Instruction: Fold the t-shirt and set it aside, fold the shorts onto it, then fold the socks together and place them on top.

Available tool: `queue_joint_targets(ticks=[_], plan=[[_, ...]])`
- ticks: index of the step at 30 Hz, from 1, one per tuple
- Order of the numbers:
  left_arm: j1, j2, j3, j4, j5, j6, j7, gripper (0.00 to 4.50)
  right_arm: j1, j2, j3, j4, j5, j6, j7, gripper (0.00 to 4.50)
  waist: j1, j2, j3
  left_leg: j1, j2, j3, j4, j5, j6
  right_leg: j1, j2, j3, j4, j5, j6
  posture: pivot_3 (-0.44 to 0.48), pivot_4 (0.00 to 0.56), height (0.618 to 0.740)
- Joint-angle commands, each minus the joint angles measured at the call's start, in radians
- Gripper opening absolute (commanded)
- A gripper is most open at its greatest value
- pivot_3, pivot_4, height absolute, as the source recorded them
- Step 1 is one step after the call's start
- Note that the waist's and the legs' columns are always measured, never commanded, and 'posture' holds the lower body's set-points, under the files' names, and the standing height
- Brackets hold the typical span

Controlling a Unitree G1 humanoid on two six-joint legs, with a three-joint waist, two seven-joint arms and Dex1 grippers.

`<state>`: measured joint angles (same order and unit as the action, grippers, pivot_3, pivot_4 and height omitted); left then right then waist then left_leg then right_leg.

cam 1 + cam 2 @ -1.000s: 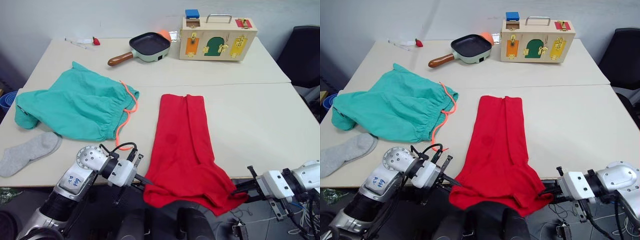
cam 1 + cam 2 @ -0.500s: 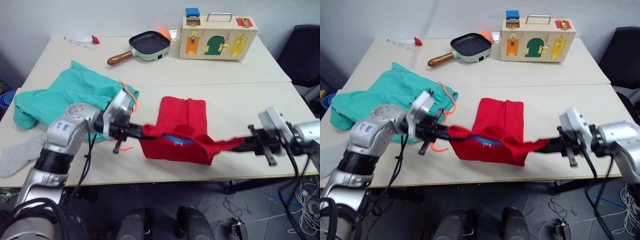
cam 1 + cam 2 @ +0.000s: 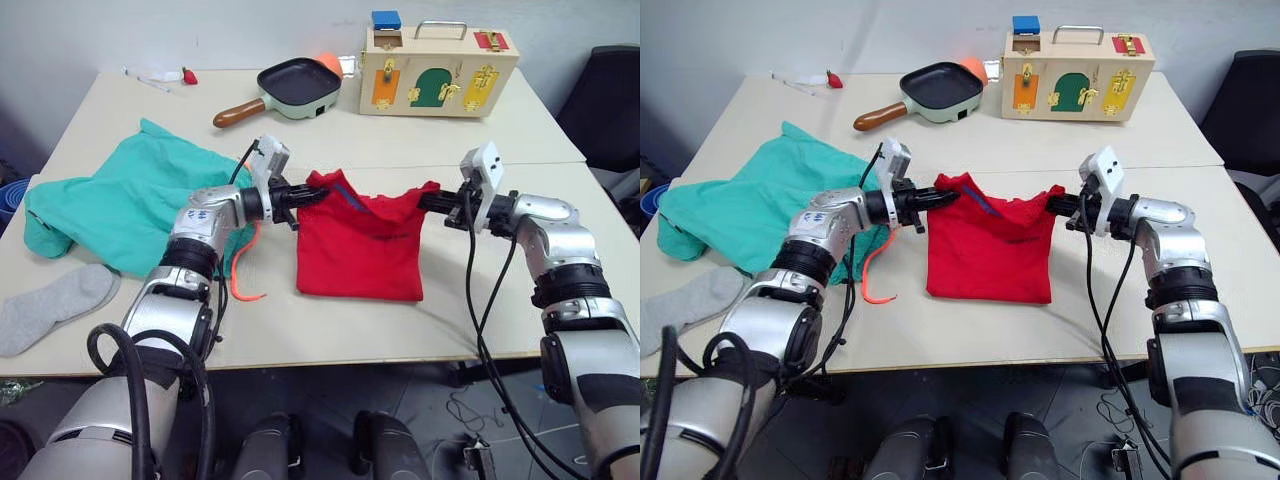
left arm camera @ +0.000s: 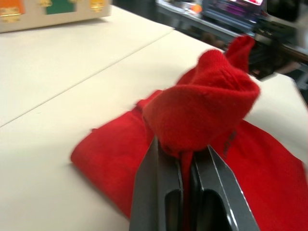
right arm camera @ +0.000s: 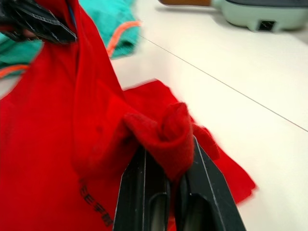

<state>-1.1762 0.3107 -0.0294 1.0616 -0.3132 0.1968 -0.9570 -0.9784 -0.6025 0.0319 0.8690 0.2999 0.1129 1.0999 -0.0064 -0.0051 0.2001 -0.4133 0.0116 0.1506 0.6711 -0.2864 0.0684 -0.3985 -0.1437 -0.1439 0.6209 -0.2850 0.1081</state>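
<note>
Spanning both tools, t-shirt (image 3: 358, 250), left tool (image 3: 303, 195) and right tool (image 3: 432, 200) clamped on it.

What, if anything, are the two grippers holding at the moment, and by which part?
Both hold the t-shirt: the left gripper and the right gripper each pinch a bunched corner of its raised far edge.

The two eye views look forward and down from the head over the table (image 3: 520, 300), nearly alike, the right eye's scene shifted slightly; both take in the t-shirt (image 3: 360, 245) at centre, the shorts (image 3: 120, 205) to its left, the latch box (image 3: 440, 60) beyond it; each wrist view sits very close behind its own fingers, facing the t-shirt; the right wrist view also catches the left gripper (image 5: 36, 24).
</note>
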Motion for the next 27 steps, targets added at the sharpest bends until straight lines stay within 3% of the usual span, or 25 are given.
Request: queue_joint_targets(ticks=[1,14,15,18,22,27], plan=[[-0.048,-0.023,0.043,0.083,0.029,-0.055,0.043,0.08,-0.045,0.017,-0.039,0.081,-0.028,-0.046,-0.031,0.00,-0.007,0.000,0.000,0.000,0.000,0.000,0.000,0.000,0.000,0.000,0.000,0.000,0.001,0.000,0.000,0.000,0.150,0.740],[-0.047,-0.076,0.114,0.212,0.118,-0.144,0.211,0.08,-0.111,0.111,-0.108,0.301,-0.106,-0.183,-0.257,0.00,-0.030,0.000,0.000,0.001,0.000,0.000,-0.002,0.001,-0.001,0.000,0.000,0.001,0.002,0.000,0.000,0.000,0.150,0.740],[-0.045,-0.077,0.120,0.212,0.122,-0.150,0.217,0.28,-0.115,0.114,-0.117,0.305,-0.103,-0.185,-0.253,0.00,-0.030,0.000,0.000,0.001,0.000,0.000,-0.002,0.001,-0.001,0.000,0.000,0.001,0.002,0.000,0.000,0.000,0.150,0.740],[-0.040,-0.075,0.149,0.205,0.124,-0.208,0.292,0.99,-0.118,0.115,-0.131,0.308,-0.114,-0.217,-0.274,0.73,-0.030,0.000,0.000,0.001,0.000,0.000,-0.002,0.001,-0.001,0.000,0.000,0.001,0.002,0.000,0.000,0.000,0.150,0.740],[-0.050,-0.059,0.195,0.194,0.112,-0.230,0.360,2.27,-0.104,0.080,-0.133,0.293,-0.152,-0.288,-0.301,2.14,-0.029,0.000,0.000,0.002,0.000,0.000,-0.002,0.001,-0.001,0.000,-0.001,0.001,0.002,0.000,0.000,0.000,0.150,0.740],[-0.035,-0.008,0.178,0.126,0.141,-0.273,0.266,3.86,-0.070,-0.007,-0.167,0.239,-0.121,-0.301,-0.161,3.88,-0.025,0.000,0.000,0.001,-0.001,0.000,-0.003,0.001,-0.001,0.000,-0.001,0.001,0.002,0.000,0.000,0.000,0.150,0.740]])
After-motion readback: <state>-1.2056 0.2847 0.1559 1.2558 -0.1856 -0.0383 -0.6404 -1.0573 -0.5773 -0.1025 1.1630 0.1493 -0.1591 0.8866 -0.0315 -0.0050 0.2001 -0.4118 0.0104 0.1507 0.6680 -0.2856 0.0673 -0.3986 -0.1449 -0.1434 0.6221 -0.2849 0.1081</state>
